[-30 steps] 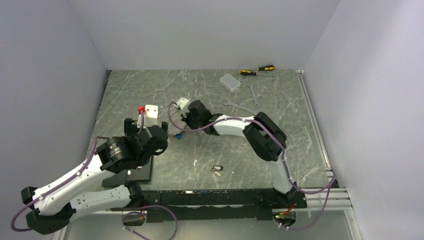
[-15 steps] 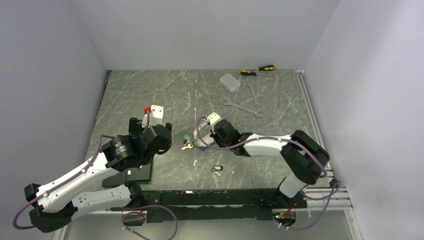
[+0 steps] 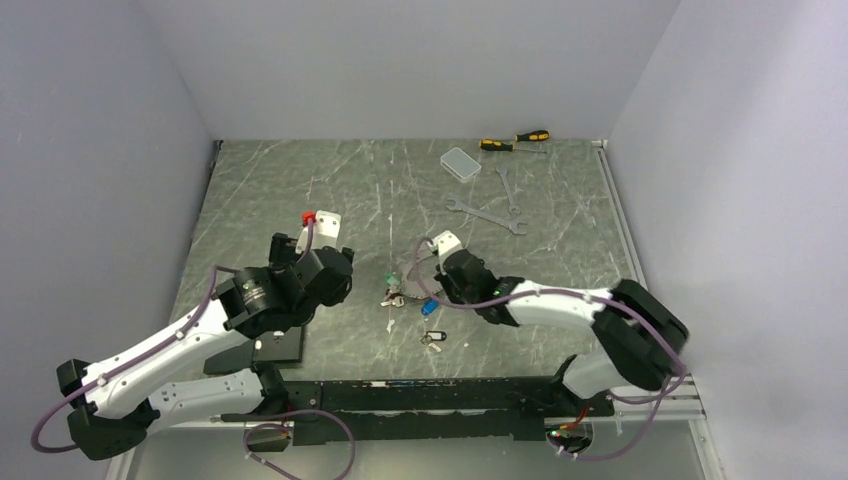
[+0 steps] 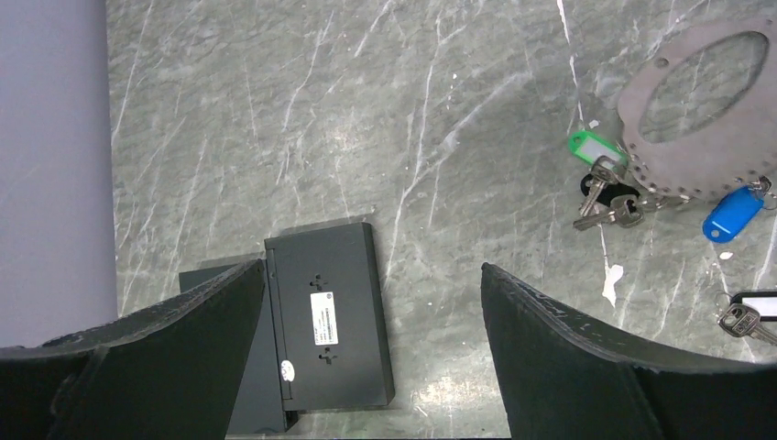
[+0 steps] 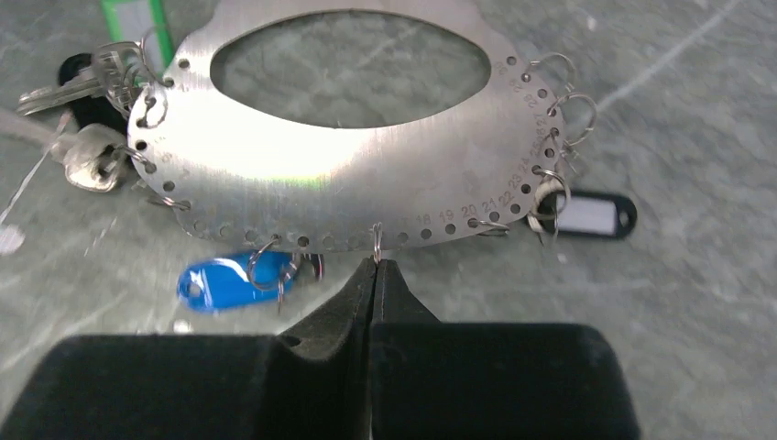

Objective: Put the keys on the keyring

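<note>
Keyring (image 5: 348,174) is a flat steel plate with an oval window and a row of small numbered holes round its edge, several carrying little split rings. It looks stiff and thin, light in itself but lopsided: the keys (image 5: 90,158) and a green tag (image 5: 137,20) bunch at one end, with a blue tag (image 5: 220,280) dangling on the near rim. Polished metal will likely be slippery, and the hanging keys should swing and drag when it moves. The flat rim between holes seems the surest hold; a split ring lets the plate pivot.

The right fingers (image 5: 353,298) are pressed fully together, nipping one split ring (image 5: 376,240) on the near edge. That grip is small and loose-jointed, so I judge turning the plate will be hard to control.

The plate sits near the middle of the worktop (image 3: 300,190), towards the front. Whether it lies flat or tips up I cannot tell. One more key (image 3: 432,340), with a black tag, lies loose just nearer the front.

The left fingers (image 4: 586,367) are spread wide and hold nothing, above a black box (image 4: 330,321), well apart from the plate.
</note>
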Robot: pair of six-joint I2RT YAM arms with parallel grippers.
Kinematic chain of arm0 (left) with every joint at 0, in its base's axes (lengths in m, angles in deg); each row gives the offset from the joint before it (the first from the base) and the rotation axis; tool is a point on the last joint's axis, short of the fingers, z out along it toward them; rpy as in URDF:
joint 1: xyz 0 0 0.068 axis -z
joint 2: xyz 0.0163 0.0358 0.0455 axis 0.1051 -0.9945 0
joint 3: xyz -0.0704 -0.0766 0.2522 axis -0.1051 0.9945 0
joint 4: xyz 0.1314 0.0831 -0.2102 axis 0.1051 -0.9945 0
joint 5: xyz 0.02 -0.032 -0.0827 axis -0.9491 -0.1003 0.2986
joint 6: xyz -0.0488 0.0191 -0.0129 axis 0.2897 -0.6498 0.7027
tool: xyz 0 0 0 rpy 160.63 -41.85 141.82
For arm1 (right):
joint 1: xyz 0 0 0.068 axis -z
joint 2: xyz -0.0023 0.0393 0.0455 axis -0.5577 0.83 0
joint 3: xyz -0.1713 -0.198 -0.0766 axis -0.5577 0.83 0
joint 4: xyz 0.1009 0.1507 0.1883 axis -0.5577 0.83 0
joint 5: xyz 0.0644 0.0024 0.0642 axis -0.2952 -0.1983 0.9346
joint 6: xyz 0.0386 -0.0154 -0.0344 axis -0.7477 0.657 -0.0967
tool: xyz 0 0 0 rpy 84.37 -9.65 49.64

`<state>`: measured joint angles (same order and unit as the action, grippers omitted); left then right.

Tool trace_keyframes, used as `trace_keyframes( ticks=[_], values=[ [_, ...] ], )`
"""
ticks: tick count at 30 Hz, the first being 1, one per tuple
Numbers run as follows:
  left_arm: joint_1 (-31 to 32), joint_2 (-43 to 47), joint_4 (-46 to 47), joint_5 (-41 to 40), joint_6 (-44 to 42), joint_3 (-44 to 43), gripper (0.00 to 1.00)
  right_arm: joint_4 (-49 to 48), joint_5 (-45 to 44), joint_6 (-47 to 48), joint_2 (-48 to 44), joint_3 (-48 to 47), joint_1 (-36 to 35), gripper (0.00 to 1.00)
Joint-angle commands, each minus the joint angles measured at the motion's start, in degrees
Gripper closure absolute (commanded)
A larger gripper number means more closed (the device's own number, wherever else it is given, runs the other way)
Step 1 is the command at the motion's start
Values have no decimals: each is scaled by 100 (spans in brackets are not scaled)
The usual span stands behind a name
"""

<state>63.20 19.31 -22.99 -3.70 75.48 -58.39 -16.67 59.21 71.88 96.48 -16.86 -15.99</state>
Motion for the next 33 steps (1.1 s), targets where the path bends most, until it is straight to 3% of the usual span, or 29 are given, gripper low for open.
trace_keyframes(
  ticks=[1, 5, 12, 24, 33],
  values=[
    [-30, -21, 195, 65, -106, 15, 8, -213, -198, 178, 965, -821, -14, 100],
    [-30, -19, 198, 42, -111, 15, 8, -306, -259, 244, 1495, -1104, -12, 100],
    [-29, -92, 230, 62, -166, 24, 8, -388, -409, 361, 1619, -1113, 49, 100],
    [-30, -243, 279, 95, -261, 33, 7, -53, -504, 239, 818, -710, 67, 100],
    [-30, -408, 331, 108, -377, 54, 7, 127, 240, 129, 753, -777, 67, 100]
  ],
)
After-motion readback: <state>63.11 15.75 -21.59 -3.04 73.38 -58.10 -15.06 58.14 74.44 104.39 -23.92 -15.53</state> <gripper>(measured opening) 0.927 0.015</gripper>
